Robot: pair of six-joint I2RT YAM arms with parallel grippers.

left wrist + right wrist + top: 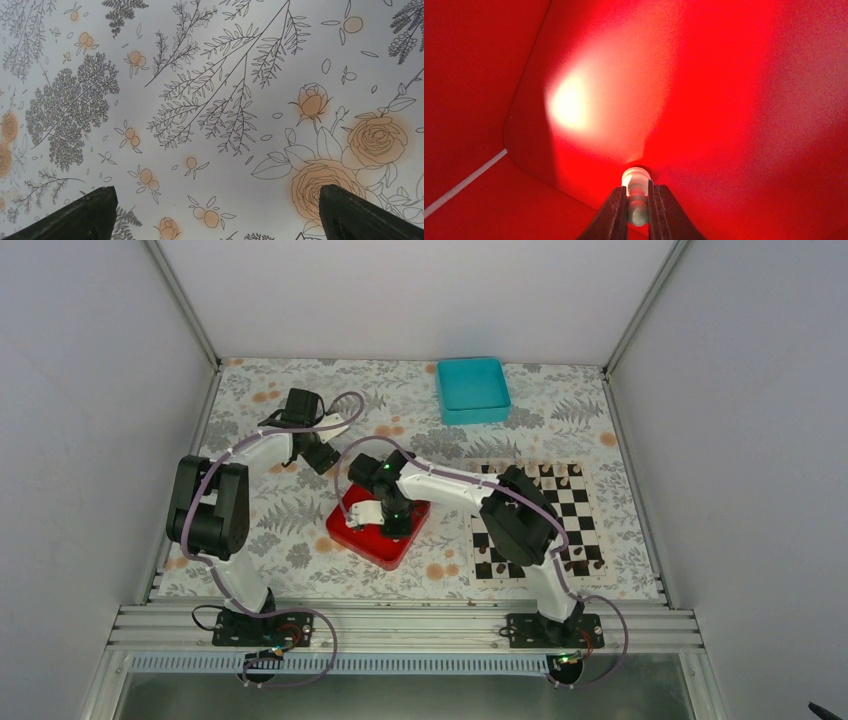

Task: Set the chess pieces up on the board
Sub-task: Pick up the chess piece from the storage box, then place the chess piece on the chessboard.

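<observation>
My right gripper (638, 197) is inside the red tray (352, 536), shut on a small pale chess piece (636, 181) whose base points at the tray floor. In the top view the right gripper (392, 525) is hidden low over the tray. The black-and-white board (575, 512) lies to the right, partly under the right arm, with pale pieces along its far rows and dark ones along its near rows. My left gripper (215, 210) is open and empty over the floral tablecloth; in the top view it (325, 458) hovers up and left of the red tray.
A teal tray (472, 389) stands at the back, right of centre. The red tray's inner wall and corner (519, 125) rise left of the held piece. White enclosure walls surround the table.
</observation>
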